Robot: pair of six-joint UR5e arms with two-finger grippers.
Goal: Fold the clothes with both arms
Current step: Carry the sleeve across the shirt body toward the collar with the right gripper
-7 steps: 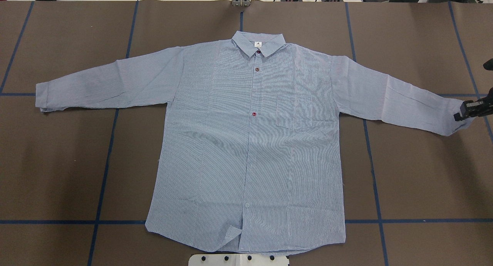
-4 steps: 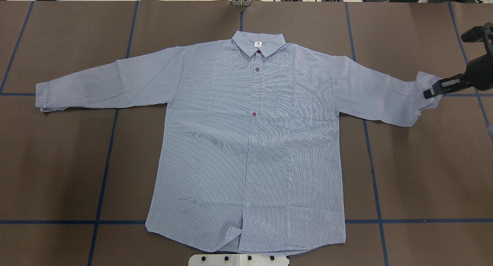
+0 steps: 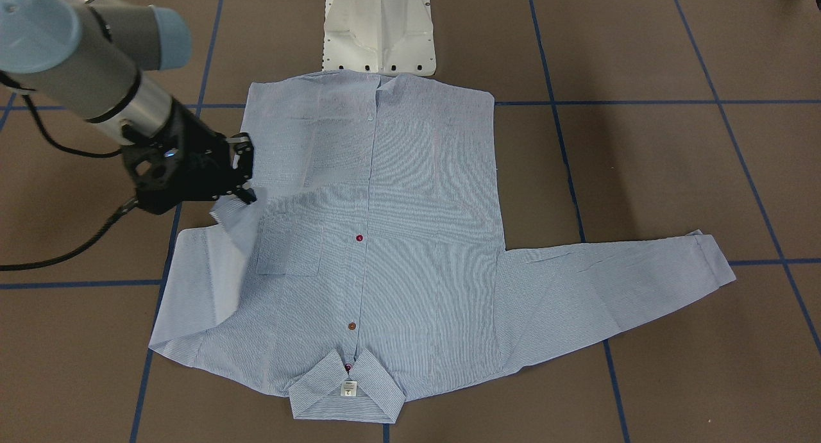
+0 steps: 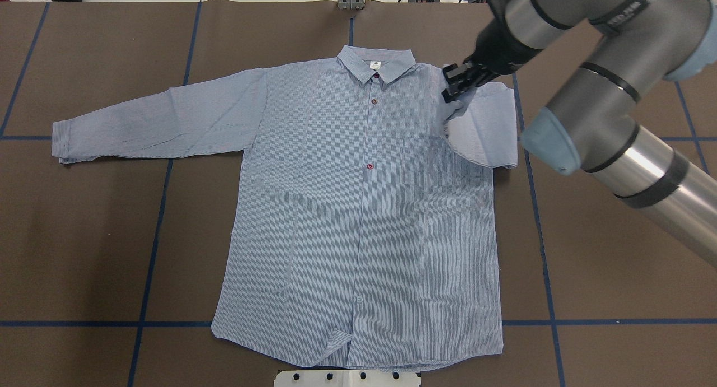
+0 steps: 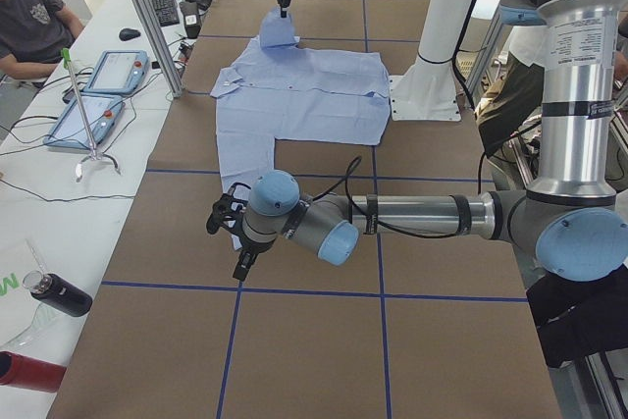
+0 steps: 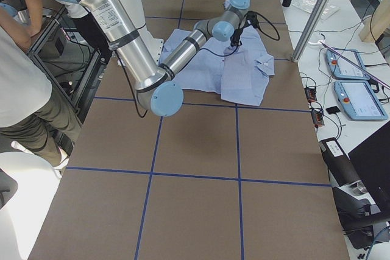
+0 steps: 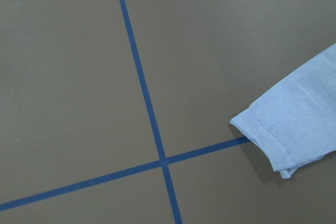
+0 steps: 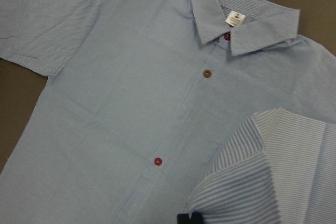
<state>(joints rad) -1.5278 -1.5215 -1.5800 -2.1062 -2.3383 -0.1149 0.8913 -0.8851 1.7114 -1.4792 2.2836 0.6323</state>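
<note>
Bare counter [image 4: 84,236] flanks the shirt [image 4: 358,208] on both sides. The right arm [image 4: 605,112] slants over the right-hand stretch; the pedestal [image 4: 347,378] stands at the hem; the left arm [image 5: 412,215] hovers out beyond the left cuff.

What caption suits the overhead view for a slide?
Right pincer holds the shirt by one cuff above its chest, that sleeve doubled inward; the other sleeve lies flat.

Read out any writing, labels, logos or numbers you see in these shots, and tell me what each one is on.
No text reads clearly enough to quote.
Neck label on the shirt: a small dark mark, too small to read.
Dark band on the right arm: white lettering, blurred.
Sticker on the left arm: print too small to read.
</note>
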